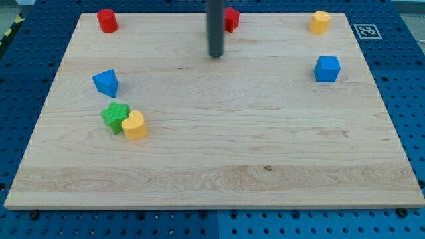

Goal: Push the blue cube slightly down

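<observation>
Descending from the view's top, the smooth dark rod ends at my tip (pixel 215 56), which is seen resting bare on the pale, grained wooden board (pixel 219 166), touching no block. Just to the view's right of the rod, partly hidden behind it, a red block (pixel 232 18) is seen; its shape cannot be made out with certainty. The blue cube (pixel 327 68) is found well to the view's right of my tip and slightly toward the view's bottom, with bare wood between them. A yellow block (pixel 320 22), perhaps hexagonal, is placed above the blue cube, near the board's top right corner. Open wood is left below the blue cube down to the bottom edge, while the right edge lies near it. Far to the view's left of my tip, a red cylinder (pixel 107 20), a blue wedge-like block (pixel 105 82), a green star (pixel 115 117) and a yellow heart (pixel 135 125) touching it are seen.
</observation>
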`<state>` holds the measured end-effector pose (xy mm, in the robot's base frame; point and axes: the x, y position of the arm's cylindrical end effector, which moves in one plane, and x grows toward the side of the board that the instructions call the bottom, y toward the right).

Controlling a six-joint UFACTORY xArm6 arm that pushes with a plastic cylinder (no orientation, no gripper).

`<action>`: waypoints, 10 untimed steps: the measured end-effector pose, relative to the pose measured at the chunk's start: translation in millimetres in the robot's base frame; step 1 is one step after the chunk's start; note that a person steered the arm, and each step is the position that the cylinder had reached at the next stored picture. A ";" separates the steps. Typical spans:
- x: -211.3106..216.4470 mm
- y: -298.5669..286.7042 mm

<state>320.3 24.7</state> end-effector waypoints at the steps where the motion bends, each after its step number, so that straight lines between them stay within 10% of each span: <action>1: 0.0 58.4; 3: 0.1 156.0; 10: 26.5 193.6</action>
<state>346.9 218.3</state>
